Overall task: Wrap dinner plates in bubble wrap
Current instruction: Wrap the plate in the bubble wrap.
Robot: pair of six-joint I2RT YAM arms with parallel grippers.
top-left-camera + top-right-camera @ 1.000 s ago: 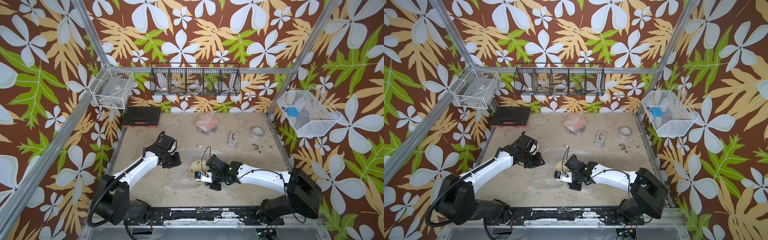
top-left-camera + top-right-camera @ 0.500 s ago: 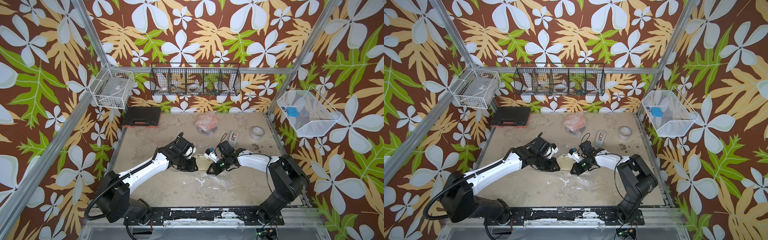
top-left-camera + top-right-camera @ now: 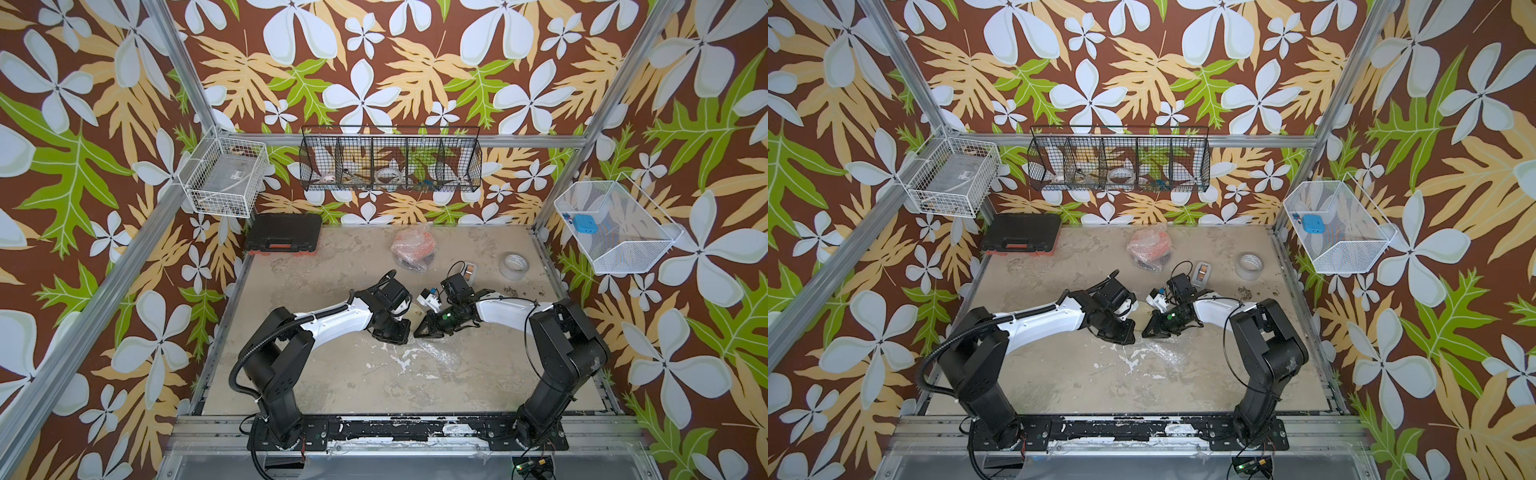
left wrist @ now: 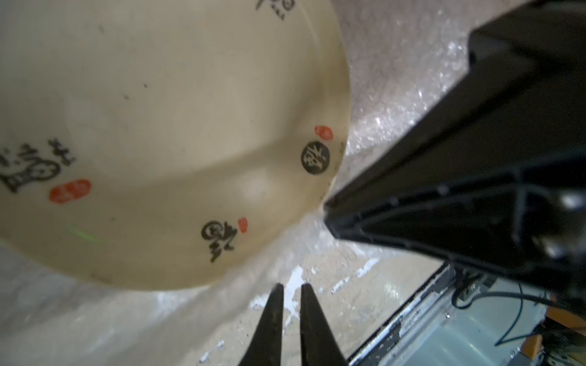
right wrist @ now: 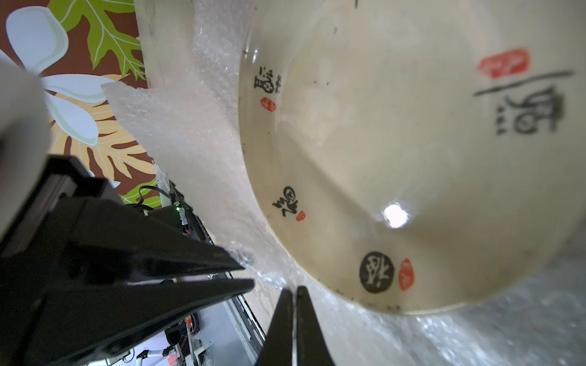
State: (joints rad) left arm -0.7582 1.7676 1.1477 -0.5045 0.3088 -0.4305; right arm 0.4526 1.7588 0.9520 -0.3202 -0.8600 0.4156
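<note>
Cream plate (image 4: 158,111) lies on wrap (image 5: 190,142). Our right end effector (image 5: 293,290), closed, seems to pinch wrap for folding over. Left end effector (image 4: 290,286) is nearly closed; we cannot tell its hold.

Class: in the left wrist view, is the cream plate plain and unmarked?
No; the cream plate bears black characters and red stamps.

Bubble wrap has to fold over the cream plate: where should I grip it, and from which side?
Pinch the free margin of the bubble wrap outside the rim of the cream plate, coming low from beyond it. The plate pins the middle, so likely only this bare strip lifts.
</note>
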